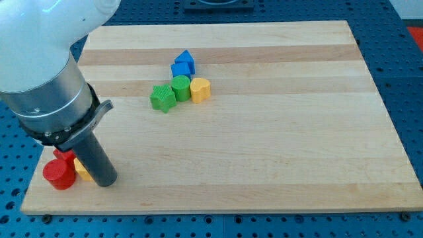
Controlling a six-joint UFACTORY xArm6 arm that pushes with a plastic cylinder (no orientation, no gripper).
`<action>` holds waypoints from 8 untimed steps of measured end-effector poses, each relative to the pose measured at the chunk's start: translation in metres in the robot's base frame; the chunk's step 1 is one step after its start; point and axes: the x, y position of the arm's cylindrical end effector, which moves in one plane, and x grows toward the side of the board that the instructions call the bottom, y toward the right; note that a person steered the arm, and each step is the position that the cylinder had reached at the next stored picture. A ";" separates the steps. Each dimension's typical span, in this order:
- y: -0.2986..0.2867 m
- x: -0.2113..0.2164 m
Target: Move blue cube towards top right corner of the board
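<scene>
Two blue blocks touch at the board's upper middle. The upper one (186,60) looks like a triangular block. The lower blue block (178,71) has a shape I cannot make out. My tip (105,182) rests on the board near the view's bottom left corner, far below and to the left of the blue blocks. It stands right beside a yellow block (82,170) that the rod partly hides.
A green cylinder (180,86), a green star (162,98) and a yellow block (200,88) sit just below the blue blocks. A red cylinder (59,174) and another red block (64,157) lie left of my tip. The arm's body covers the board's top left corner.
</scene>
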 end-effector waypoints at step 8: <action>0.139 -0.094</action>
